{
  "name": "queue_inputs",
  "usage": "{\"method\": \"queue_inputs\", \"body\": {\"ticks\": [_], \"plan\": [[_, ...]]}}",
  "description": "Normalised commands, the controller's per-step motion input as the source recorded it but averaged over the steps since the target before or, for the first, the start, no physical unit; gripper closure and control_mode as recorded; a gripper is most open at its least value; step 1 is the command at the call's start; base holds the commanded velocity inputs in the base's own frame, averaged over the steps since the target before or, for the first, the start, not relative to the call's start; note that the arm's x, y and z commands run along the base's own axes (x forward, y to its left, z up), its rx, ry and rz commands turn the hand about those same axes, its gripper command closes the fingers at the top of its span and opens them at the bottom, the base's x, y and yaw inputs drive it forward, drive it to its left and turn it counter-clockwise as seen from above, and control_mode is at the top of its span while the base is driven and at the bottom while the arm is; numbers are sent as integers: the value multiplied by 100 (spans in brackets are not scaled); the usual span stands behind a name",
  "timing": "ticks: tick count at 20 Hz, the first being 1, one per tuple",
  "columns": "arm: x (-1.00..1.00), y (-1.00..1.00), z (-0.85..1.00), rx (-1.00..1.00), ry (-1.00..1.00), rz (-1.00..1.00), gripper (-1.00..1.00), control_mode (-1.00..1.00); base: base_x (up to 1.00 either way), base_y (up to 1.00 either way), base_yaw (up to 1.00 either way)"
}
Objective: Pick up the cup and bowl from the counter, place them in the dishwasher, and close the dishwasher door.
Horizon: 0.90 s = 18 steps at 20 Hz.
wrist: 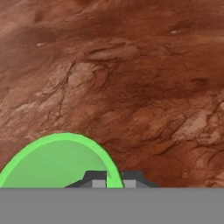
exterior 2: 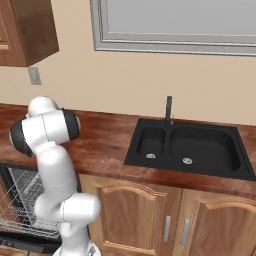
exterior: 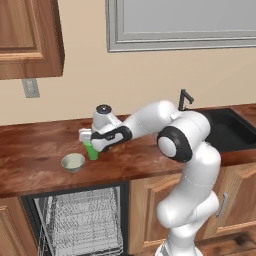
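The green cup (exterior: 93,153) stands upright on the reddish-brown counter (exterior: 35,150), just right of the pale bowl (exterior: 73,162). My gripper (exterior: 91,145) comes down on the cup from above and is shut on its rim. In the hand view the cup (wrist: 52,166) shows from above, and my gripper (wrist: 114,179) pinches the right side of its wall, one fingertip inside and one outside. Under the counter the dishwasher (exterior: 80,220) stands open with its grey wire rack pulled out. Its door (exterior 2: 20,241) shows as a dark panel folded down below the rack.
A black sink (exterior 2: 192,150) with a black faucet (exterior 2: 169,111) is set into the counter to the right. Wooden cabinet doors (exterior 2: 150,220) run below it. A wall cabinet (exterior: 27,35) hangs above the counter's left end, with a window (exterior: 180,22) beside it.
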Motion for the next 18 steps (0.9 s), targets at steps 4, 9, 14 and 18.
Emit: {"method": "queue_inputs", "body": {"ticks": [4,9,14,18], "plan": [[-29,-6,24,2,-5,2,100,-100,0,0,0],[-34,-1,16,3,-3,7,100,-100,0,0,0],[-51,0,24,-2,-3,21,100,-100,0,0,0],[-52,0,27,-8,-2,24,100,-100,0,0,0]]}}
